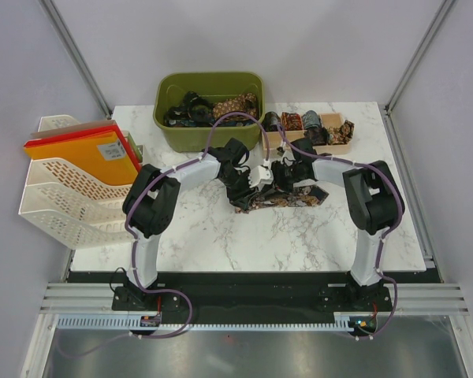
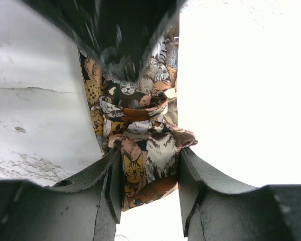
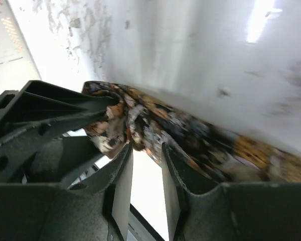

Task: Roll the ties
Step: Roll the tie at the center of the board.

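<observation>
A dark tie (image 1: pixel 288 198) with a brown-gold animal print lies on the marble table in the middle, partly bunched up. My left gripper (image 1: pixel 249 191) is at its left end. In the left wrist view the left gripper (image 2: pixel 149 175) is shut on the bunched tie (image 2: pixel 140 130), which fills the gap between the fingers. My right gripper (image 1: pixel 284 183) meets it from the right. In the right wrist view the right gripper (image 3: pixel 146 150) has its jaws part open, with the tie (image 3: pixel 190 135) just beyond the tips and nothing between them.
A green bin (image 1: pixel 191 142) with several loose ties stands at the back centre. A cardboard box (image 1: pixel 336 146) with rolled ties stands at the back right. White stacked trays (image 1: pixel 63 193) holding orange folders (image 1: pixel 83 153) stand at the left edge.
</observation>
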Available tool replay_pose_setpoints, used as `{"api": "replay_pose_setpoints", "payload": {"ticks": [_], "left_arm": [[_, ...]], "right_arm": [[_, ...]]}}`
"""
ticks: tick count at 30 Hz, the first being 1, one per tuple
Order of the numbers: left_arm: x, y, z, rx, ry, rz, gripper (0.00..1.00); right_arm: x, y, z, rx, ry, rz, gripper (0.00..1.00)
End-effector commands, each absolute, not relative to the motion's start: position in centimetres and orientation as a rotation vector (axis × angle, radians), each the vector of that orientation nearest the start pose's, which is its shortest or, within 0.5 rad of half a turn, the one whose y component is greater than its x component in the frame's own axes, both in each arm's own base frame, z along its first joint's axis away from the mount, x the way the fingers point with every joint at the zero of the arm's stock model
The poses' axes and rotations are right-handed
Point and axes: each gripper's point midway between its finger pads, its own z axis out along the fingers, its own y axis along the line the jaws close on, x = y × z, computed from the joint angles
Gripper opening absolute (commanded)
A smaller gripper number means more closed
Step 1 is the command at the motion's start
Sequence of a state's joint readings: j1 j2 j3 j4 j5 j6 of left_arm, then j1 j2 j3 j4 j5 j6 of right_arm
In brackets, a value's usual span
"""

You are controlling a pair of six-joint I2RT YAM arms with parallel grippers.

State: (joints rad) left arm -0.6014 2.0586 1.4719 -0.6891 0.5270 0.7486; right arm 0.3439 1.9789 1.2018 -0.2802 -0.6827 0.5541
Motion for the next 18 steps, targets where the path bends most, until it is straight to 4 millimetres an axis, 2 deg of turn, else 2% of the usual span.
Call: {"api": "replay_pose_setpoints", "payload": {"ticks": [1, 3, 8, 12, 16, 18], "left_arm": [[27.5, -24.4, -2.7, 1.893, 2.313, -0.663, 0.1], [27.4, -24.4, -2.8, 1.898, 2.314, -0.662, 0.1], [27.6, -24.3, -2.7, 1.899, 2.309, -0.651, 0.1], [27.5, -24.4, -2.7, 1.898, 2.308, -0.655, 0.1], [27.7, -24.4, -2.6, 1.897, 2.303, -0.649, 0.1], [27.7, -24.3, -2.6, 1.901, 2.306, -0.643, 0.1]], "right_arm": [[34.7, 25.4, 7.1, -0.08, 2.68, 1.15, 0.36], [34.3, 26.7, 7.9, -0.069, 2.661, 1.243, 0.36], [33.4, 29.1, 8.5, -0.08, 2.638, 1.336, 0.37], [33.3, 30.0, 7.8, -0.082, 2.65, 1.344, 0.38], [33.2, 30.1, 5.5, -0.055, 2.703, 1.33, 0.38], [33.2, 30.3, 5.1, -0.051, 2.705, 1.341, 0.38]]}}
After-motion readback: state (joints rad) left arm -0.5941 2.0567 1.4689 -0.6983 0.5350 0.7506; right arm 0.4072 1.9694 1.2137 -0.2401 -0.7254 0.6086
